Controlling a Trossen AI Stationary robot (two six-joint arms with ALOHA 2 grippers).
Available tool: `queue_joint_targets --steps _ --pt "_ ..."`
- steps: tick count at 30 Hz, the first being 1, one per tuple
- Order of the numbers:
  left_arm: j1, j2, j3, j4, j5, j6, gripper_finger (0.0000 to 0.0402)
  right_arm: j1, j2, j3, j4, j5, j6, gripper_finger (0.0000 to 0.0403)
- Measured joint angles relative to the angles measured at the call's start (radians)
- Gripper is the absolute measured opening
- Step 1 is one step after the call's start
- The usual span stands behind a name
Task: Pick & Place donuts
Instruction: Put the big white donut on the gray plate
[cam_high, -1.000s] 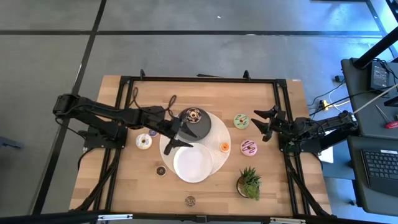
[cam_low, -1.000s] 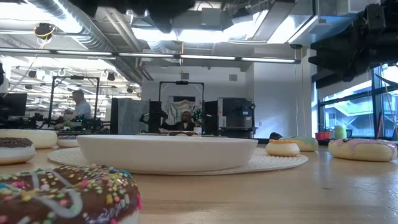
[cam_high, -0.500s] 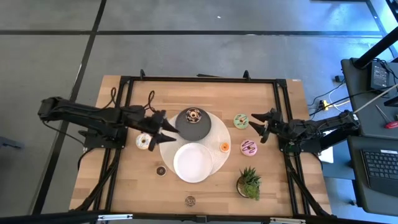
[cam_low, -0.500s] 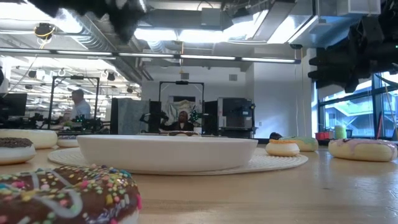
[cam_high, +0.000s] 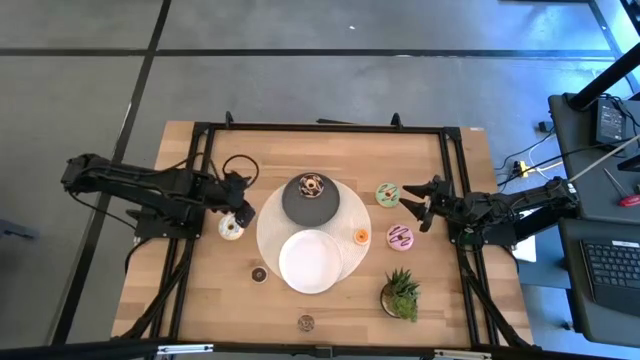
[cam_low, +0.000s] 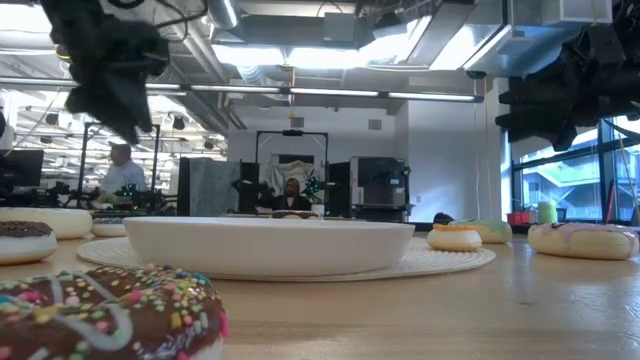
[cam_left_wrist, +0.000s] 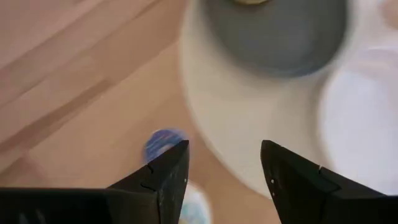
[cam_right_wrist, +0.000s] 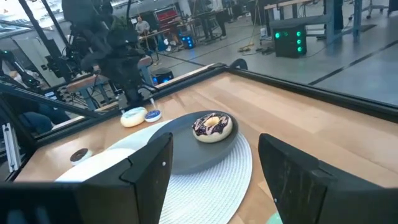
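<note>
My left gripper (cam_high: 243, 208) jaws apart, empty, over white donut (cam_high: 231, 228). My right gripper (cam_high: 412, 203) jaws apart, near green donut (cam_high: 388, 194) and pink donut (cam_high: 401, 237). Brown donut (cam_high: 312, 185) on grey plate (cam_high: 300, 207).

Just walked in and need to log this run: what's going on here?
A two-armed robot is sorting toy donuts. One brown donut already sits on the grey plate. The left gripper, open and empty, hovers by the white donut. The right gripper waits open near the green donut and pink donut.
</note>
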Motion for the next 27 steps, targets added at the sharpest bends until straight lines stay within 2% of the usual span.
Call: queue_joint_targets --steps 7,14,27 --pt "0.0 0.079 0.0 -0.103 0.052 -0.091 0.0196 0.0 0.0 0.0 -0.015 0.0 0.019 0.0239" --pt "0.0 0.175 0.0 -0.17 0.15 -0.136 0.0191 0.0 0.0 0.0 -0.014 0.0 0.019 0.0239" --pt "0.0 0.367 0.0 -0.192 0.16 -0.087 0.0192 0.0 0.0 0.0 -0.014 0.001 0.018 0.0239"
